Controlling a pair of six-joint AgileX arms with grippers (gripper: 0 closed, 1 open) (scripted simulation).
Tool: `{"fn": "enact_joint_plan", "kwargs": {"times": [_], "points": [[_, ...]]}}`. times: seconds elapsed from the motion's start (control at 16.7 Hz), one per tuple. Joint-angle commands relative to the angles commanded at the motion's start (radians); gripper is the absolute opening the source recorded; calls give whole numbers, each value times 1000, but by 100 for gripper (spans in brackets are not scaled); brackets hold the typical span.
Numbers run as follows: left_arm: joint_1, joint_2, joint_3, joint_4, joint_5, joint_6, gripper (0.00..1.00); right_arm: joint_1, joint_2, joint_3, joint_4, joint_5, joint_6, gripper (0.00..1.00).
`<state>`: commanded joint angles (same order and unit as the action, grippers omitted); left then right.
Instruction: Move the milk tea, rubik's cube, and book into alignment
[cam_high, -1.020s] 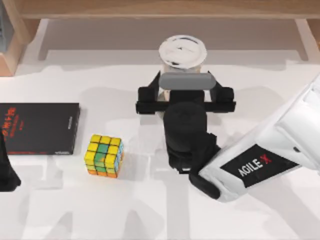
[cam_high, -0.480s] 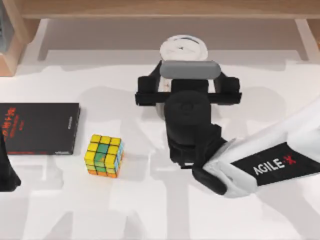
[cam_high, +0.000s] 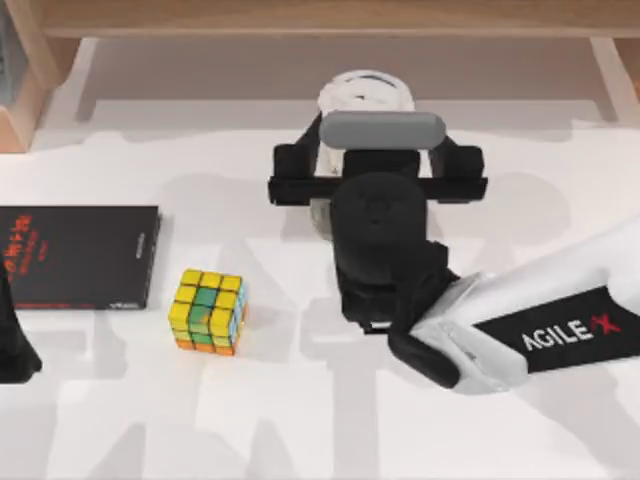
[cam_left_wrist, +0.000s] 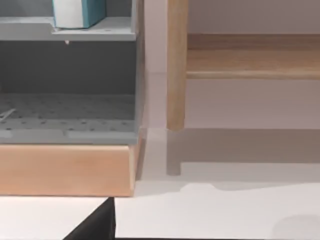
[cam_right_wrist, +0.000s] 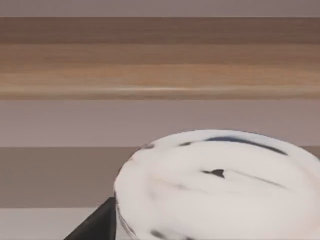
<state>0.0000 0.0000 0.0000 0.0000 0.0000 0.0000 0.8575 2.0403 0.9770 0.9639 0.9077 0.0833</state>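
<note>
Three task things lie on the white table (cam_high: 300, 420). The milk tea (cam_high: 366, 90) stands in the upper middle of the top view; from above it shows a white round lid with thin dark marks, and most of the cup is hidden under the right gripper (cam_high: 377, 160). In the right wrist view the lid (cam_right_wrist: 220, 185) fills the lower part of the frame, very close to the camera, with a wooden shelf edge (cam_right_wrist: 160, 75) behind it. The right gripper is over the cup, its two black fingers spread to the left and right of it; I cannot tell whether they touch the cup.

The rubik's cube (cam_high: 207, 312) is at the lower left of the middle, with yellow squares on top and green, orange and light-blue ones on the sides. The book (cam_high: 80, 256) is flat and black with red lettering, at the left edge, just beside the cube but apart from it.

The left arm (cam_high: 15, 340) is parked at the lower left edge of the top view; its gripper's state cannot be told.
</note>
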Motion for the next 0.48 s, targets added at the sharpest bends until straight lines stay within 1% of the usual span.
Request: {"fn": "enact_joint_plan", "kwargs": {"times": [0.12, 0.24, 0.48], "points": [[0, 0, 0, 0, 0, 0, 100, -20, -51, -8, -3, -35, -6, 100], [0, 0, 0, 0, 0, 0, 100, -61, -144, -27, -14, -93, -16, 100], [0, 0, 0, 0, 0, 0, 100, -188, -428, -113, -84, -253, -42, 100]]}}
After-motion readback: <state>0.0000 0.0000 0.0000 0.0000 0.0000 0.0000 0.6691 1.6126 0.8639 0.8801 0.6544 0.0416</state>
